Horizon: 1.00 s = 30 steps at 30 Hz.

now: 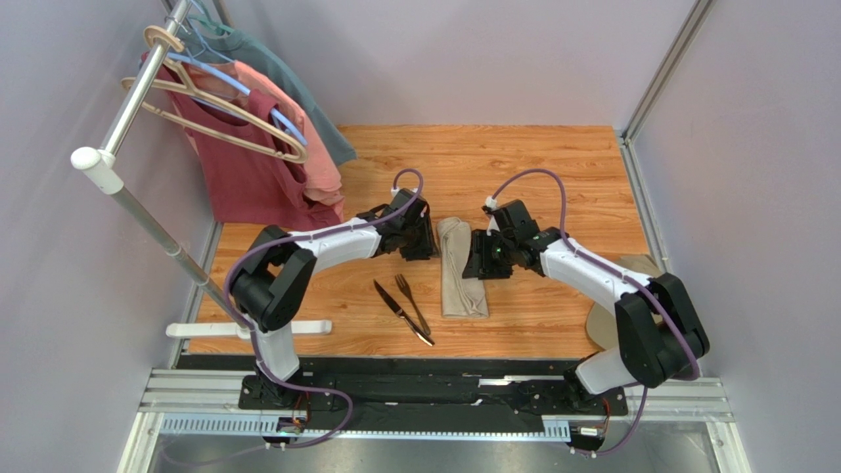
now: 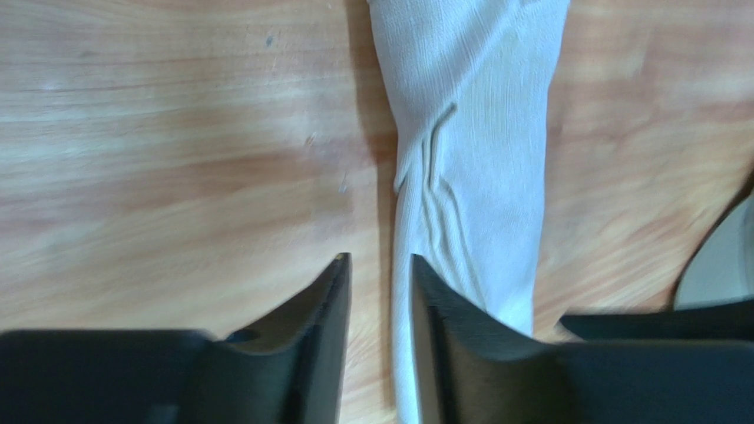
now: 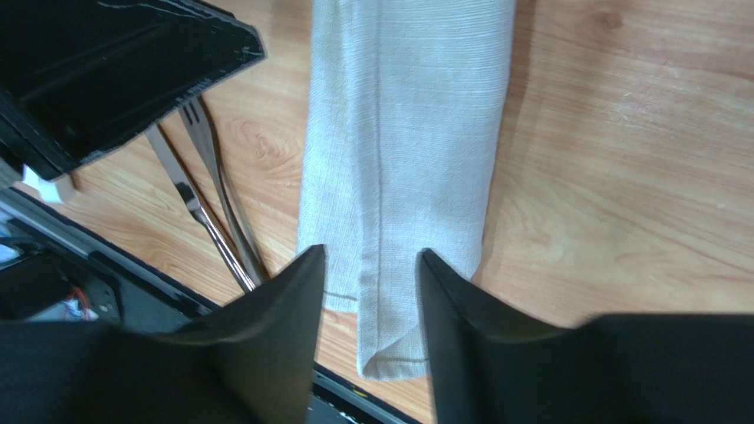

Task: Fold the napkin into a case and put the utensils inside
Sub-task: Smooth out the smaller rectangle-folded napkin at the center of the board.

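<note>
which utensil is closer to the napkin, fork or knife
The fork: it lies on the side of the pair facing the napkin, while the knife lies beyond it, further left.

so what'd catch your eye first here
A beige napkin folded into a narrow strip lies on the wooden table, with the left arm's fingers and right arm's fingers open on either side. A silver fork and knife lie together just to its left. Red and pink shirts hang far left.

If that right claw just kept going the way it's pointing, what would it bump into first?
Probably the folded napkin, which lies right ahead of the open right gripper; depth is unclear.
</note>
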### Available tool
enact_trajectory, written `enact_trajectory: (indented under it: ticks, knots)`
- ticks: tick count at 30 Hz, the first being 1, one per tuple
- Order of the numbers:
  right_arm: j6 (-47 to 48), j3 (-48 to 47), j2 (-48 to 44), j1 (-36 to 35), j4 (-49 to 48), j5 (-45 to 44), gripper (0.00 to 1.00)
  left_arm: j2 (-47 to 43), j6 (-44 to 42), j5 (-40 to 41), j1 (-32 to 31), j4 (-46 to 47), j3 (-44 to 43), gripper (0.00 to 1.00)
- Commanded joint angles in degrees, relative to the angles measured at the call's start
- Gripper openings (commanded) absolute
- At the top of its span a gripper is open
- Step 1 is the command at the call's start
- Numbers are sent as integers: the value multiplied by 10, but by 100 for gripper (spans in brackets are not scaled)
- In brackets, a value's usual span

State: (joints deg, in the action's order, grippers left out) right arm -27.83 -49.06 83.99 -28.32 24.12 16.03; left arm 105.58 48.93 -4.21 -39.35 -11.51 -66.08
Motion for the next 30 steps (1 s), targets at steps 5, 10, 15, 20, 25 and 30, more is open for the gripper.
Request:
enact_trajectory:
  ticks: [5,10,15,20,25,30]
  knots:
    - [69,-66,-13,-92,137,-139,60,-45,-27,-151,-1,-13,31,2]
    - [77,-103,28,-142,183,-203,60,-11,46,-225,-5,110,92,0]
    - [67,-114,67,-186,194,-242,60,-17,46,-208,-13,112,113,0]
    - [57,-118,101,-221,202,-299,59,-14,51,-214,-19,140,126,0]
    - [49,-114,103,-227,204,-336,55,-41,35,-185,-24,117,130,0]
    - [48,-113,84,-228,209,-344,48,-69,9,-153,-27,61,125,0]
